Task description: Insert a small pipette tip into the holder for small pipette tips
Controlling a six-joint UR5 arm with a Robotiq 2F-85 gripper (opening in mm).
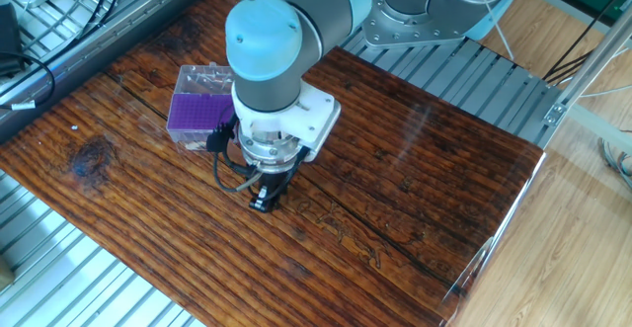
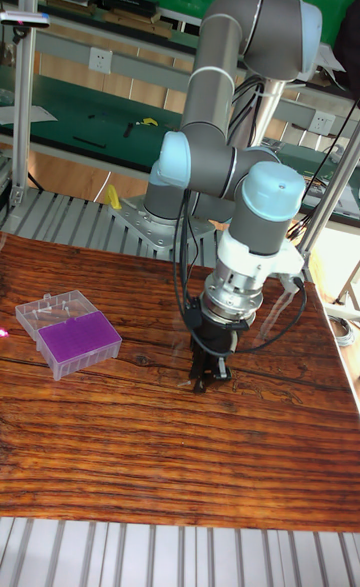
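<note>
The holder for small pipette tips (image 1: 195, 113) is a small clear box with a purple grid top, and its clear lid lies open behind it. It sits on the wooden table, left of the arm, and also shows in the tall fixed view (image 2: 80, 339). My gripper (image 1: 262, 201) points straight down a short way right of the holder, with its fingertips at the table surface (image 2: 208, 379). The fingers stand close together, shut. The small pipette tip is too small to make out, so I cannot tell whether anything is between the fingers.
A dark wooden table (image 1: 415, 189) lies on a ribbed metal frame. The arm's base (image 1: 425, 11) stands at the back. Black cables (image 1: 39, 60) run along the left rail. A black cable (image 1: 225, 164) loops beside the wrist.
</note>
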